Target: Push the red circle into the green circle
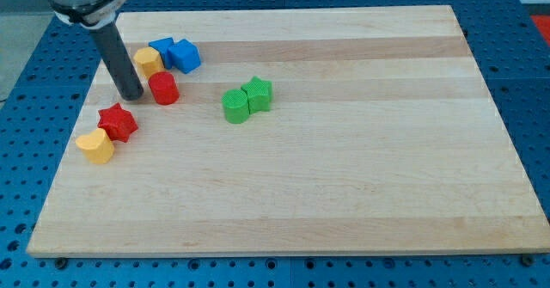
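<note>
The red circle point(163, 88) lies on the wooden board in the upper left part of the view. The green circle point(234, 105) lies to its right and slightly lower, a gap apart, touching a green star point(258, 94) on its right. My tip point(132, 96) rests on the board just left of the red circle, very close to it or touching it. The dark rod rises from there toward the view's top left.
A yellow block point(148, 62) and two blue blocks point(161, 49) point(184, 56) sit just above the red circle. A red star point(117, 121) and a yellow block point(95, 146) lie below-left of my tip. The board's left edge point(69, 155) is near.
</note>
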